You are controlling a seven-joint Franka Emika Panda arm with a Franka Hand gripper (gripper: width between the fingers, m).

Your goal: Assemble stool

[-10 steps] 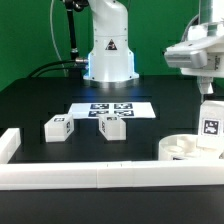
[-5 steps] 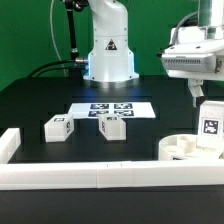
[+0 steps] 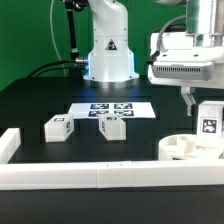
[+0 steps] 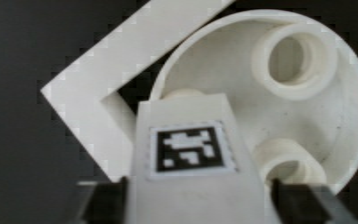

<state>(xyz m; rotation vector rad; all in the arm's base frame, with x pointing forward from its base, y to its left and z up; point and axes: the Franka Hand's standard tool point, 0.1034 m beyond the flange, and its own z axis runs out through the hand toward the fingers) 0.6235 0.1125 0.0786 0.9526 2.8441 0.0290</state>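
Stool seat (image 3: 183,148), a round thick white plastic disc with holes, is seen on the black worktop (image 3: 40,100) at the exterior view's right, tucked into the corner of the long white border rails (image 3: 90,176). A short blocky white leg (image 3: 208,125) with a black-and-white square tag stands upright between the still closing fingers (image 4: 101,200) of the gripper (image 3: 204,104), over the seat's rim and beside one of its holes. Whether the leg touches the seat cannot be told. Two more tagged legs (image 3: 57,128) (image 3: 111,126) are set on the worktop just in front of the marker board (image 3: 112,109), well apart from the seat.
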